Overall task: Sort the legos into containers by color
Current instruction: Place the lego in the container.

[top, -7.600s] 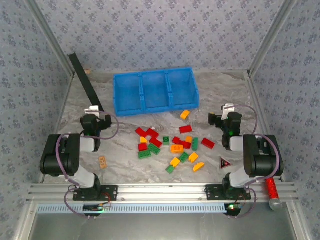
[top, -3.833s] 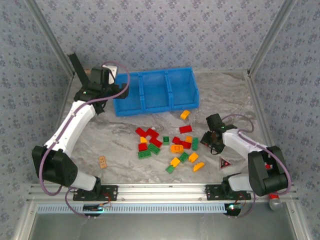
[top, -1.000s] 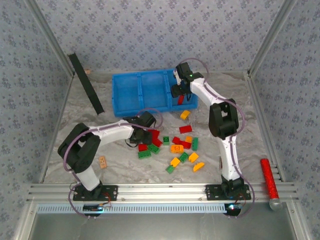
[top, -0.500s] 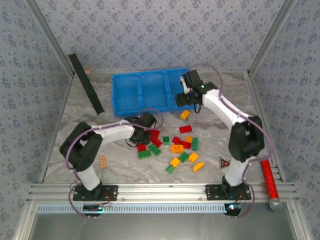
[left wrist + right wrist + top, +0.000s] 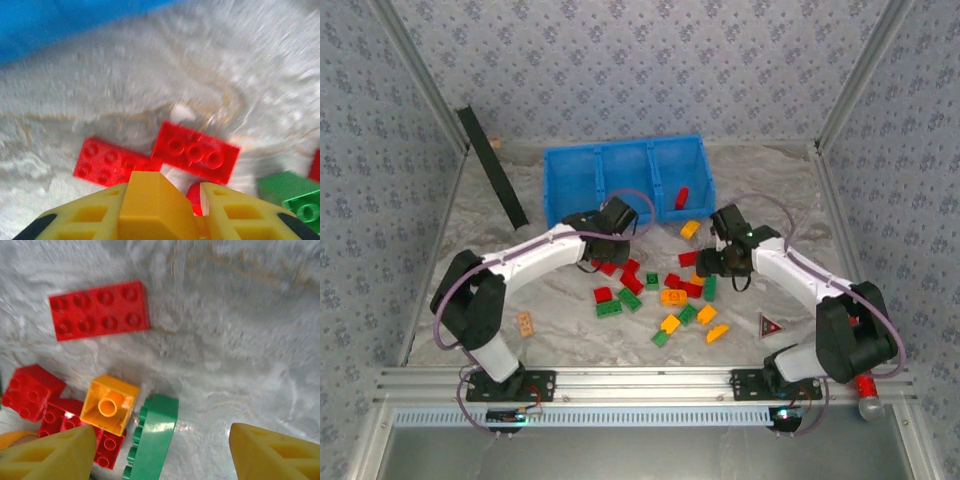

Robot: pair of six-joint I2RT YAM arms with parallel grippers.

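Within the blue bin [image 5: 610,149], its right compartment [image 5: 694,182] held one red brick [image 5: 681,197]; remaining legos [image 5: 670,296] sat scattered before the bin. Left gripper [image 5: 186,186] apparently pinched a yellow-orange piece [image 5: 194,198]; right gripper [image 5: 157,440] gaped empty.

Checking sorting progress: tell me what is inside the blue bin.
One red brick lies in the blue bin's right compartment. The other two show bare floor, though the left arm hides the middle one's near edge.
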